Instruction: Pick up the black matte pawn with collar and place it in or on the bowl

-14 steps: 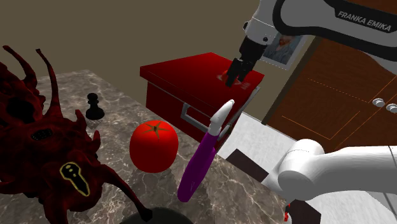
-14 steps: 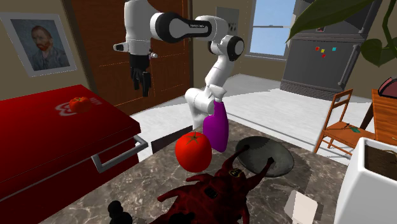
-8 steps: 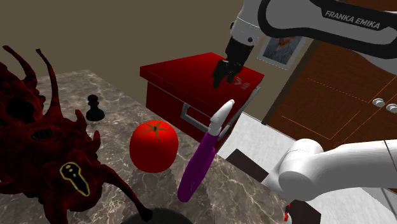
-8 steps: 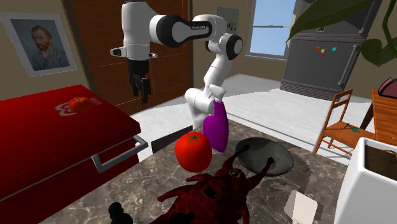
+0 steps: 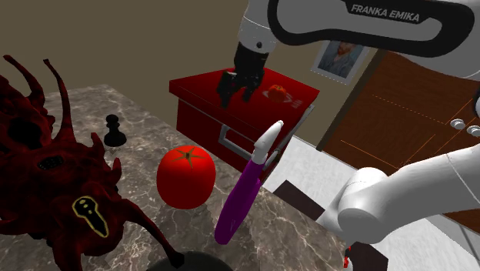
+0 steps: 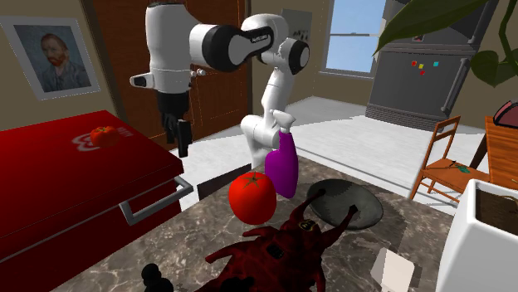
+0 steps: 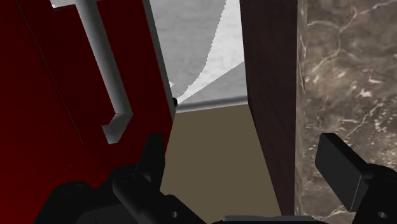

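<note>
Jaws hang released, empty, over the handled edge of the red chest (image 5: 201, 94); the black pawn (image 5: 115, 130) stands on the desk (image 5: 145, 141) near it.

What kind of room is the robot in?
Probably a kitchen or dining area in a house: there's a grey fridge with coloured magnets, a wooden chair, and a marbled countertop.
</note>
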Tool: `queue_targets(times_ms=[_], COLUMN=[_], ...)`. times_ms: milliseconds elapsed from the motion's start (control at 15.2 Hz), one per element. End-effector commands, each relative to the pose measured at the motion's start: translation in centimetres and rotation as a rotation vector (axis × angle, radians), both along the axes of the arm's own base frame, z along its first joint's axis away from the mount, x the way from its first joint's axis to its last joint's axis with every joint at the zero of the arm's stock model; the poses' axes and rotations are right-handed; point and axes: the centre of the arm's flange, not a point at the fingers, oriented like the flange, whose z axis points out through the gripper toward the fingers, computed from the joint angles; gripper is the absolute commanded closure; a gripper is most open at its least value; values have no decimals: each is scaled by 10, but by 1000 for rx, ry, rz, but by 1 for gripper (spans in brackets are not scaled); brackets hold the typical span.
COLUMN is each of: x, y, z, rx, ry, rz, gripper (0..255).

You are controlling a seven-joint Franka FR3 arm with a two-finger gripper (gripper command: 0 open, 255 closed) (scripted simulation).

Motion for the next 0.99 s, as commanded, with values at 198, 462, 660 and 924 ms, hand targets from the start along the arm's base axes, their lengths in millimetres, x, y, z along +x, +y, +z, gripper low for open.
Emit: queue_targets(times_ms=[198,462,660,924], x=[31,57,77,103], y=[57,102,135,180], z=[-10,-18,-23,-31], rx=[5,8,10,13], ry=[2,4,5,6], rz=[-6,-11,-14,-19], gripper=[0,0,0,0])
